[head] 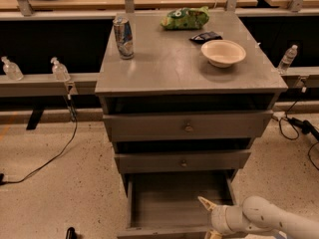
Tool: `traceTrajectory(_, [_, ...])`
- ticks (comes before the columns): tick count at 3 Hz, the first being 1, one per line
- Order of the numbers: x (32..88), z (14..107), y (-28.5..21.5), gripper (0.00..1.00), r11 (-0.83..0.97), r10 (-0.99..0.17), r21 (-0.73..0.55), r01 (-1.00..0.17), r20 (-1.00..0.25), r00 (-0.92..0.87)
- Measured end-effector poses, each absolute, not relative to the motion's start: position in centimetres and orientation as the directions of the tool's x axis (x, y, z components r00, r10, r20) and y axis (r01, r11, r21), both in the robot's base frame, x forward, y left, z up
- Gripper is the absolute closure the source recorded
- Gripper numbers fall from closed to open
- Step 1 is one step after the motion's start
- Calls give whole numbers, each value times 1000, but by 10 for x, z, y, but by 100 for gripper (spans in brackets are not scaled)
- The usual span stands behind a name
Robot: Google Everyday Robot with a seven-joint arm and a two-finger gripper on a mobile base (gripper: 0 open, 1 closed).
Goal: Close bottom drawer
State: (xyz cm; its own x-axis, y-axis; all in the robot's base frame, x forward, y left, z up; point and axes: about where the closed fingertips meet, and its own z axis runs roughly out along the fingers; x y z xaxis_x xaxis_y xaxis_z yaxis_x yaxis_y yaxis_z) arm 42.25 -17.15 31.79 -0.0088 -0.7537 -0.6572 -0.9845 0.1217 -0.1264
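down in the lower middle of the frame, the bottom drawer [169, 205] stands pulled well out beneath the two other drawers of the grey table [184, 68]. at lower right the gripper [207, 218] sits at the drawer's front right corner, tips spread apart.

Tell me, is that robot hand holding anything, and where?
It cannot be told: the gripper is at the open bottom drawer's front right corner, partly out of view.
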Motion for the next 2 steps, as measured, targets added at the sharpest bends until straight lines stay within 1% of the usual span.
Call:
traceTrajectory(1, [433, 276, -181, 0, 137, -750, -149, -979, -661, -4])
traceTrajectory(2, [439, 229, -195, 0, 155, -752, -122, -980, -659, -37])
